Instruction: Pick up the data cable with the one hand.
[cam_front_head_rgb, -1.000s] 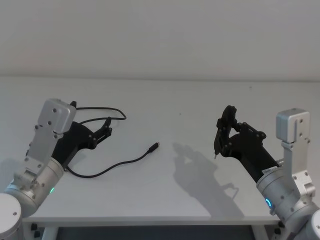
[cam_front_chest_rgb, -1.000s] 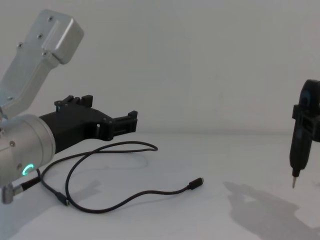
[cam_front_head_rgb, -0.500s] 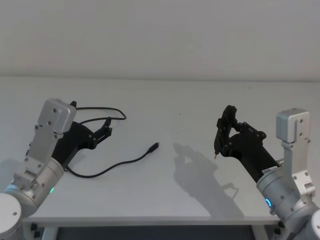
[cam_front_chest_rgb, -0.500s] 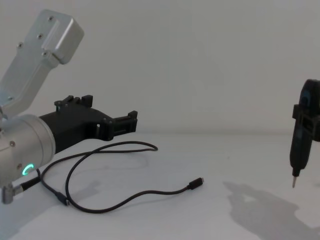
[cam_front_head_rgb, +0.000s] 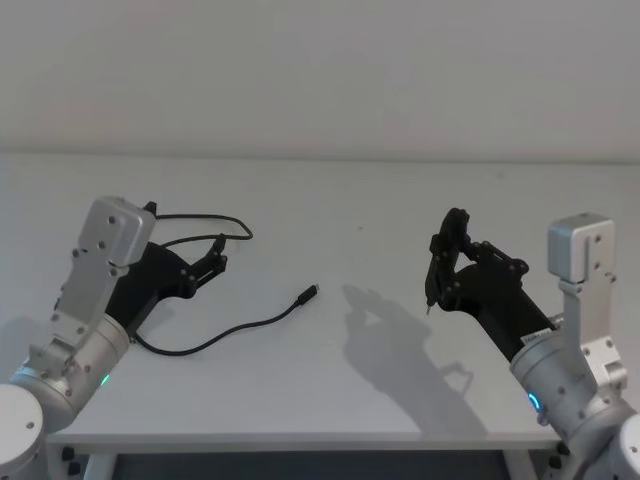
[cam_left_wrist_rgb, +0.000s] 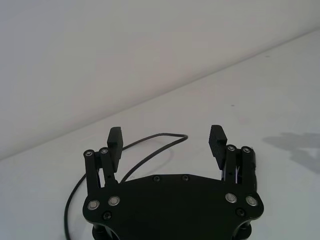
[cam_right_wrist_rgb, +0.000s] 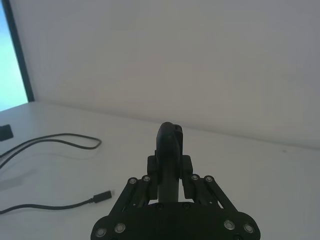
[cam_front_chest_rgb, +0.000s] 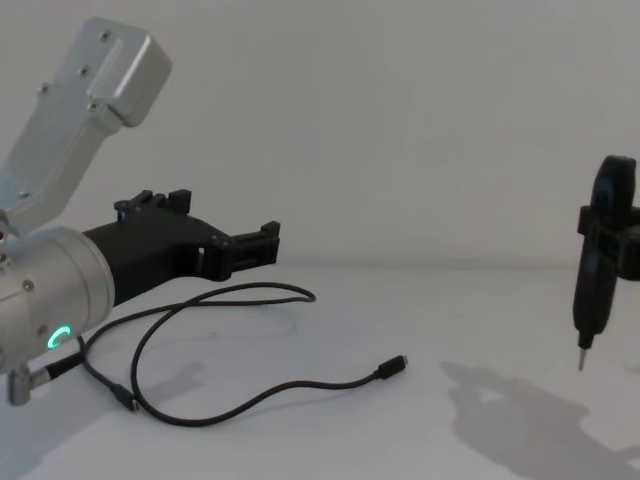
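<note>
Cable (cam_front_head_rgb: 250, 325) is laid in loose loops on the left of the bench (cam_front_head_rgb: 350, 200), its far loop running left-right just below and ahead of the nearer left gripper (cam_front_head_rgb: 217, 253), whose jaws are set apart, with the right gripper (cam_front_head_rgb: 447, 262) parked well away at the right.

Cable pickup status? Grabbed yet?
Not yet. Done: the left gripper hovers above the cable at its far loop, jaws open. In hand: the approach; the cable lies flat on the table, ungripped. Left: lower, close, lift. The right gripper is parked to the right.
</note>
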